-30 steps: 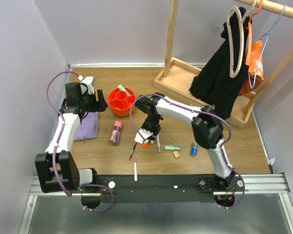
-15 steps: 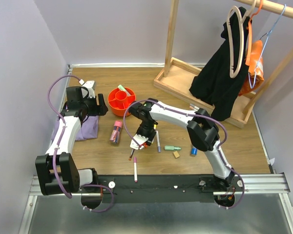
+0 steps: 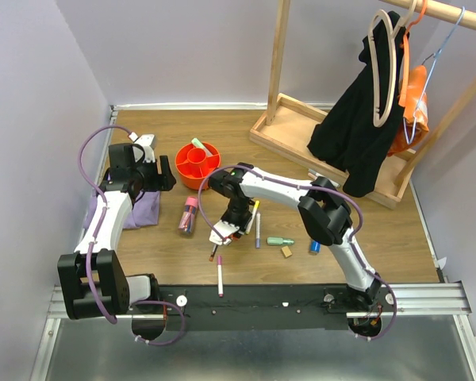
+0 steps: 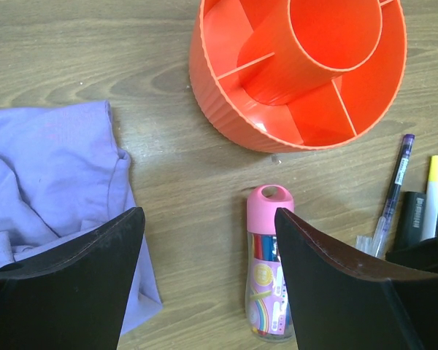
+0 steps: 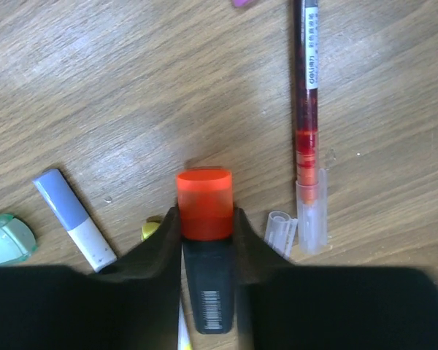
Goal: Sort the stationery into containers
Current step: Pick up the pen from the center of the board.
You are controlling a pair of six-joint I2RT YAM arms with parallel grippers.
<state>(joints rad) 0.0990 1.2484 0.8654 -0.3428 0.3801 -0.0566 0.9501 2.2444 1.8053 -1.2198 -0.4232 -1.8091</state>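
My right gripper [image 3: 224,231] is shut on a black highlighter with an orange cap [image 5: 204,200], low over the wood table; its jaws [image 5: 204,219] pinch it just below the cap. A red pen [image 5: 306,109] lies left of it and a lilac-capped marker [image 5: 74,219] right of it. My left gripper [image 3: 164,173] is open and empty, above the table between the orange tub [image 3: 197,164] and the purple cloth. In the left wrist view the tub's rim [image 4: 226,124] is ahead and the clear pink-capped tube [image 4: 270,262] lies by my right finger [image 4: 336,292].
A pink pen [image 3: 220,276], green highlighter [image 3: 282,240], tan eraser [image 3: 287,252] and blue cylinder [image 3: 314,247] lie on the near table. The purple cloth [image 3: 139,208] is at the left. The wooden rack base [image 3: 301,135] with hanging clothes [image 3: 357,119] stands at the back right.
My right gripper has moved left and a little nearer and has just closed on the orange-capped highlighter. The left arm has barely shifted.
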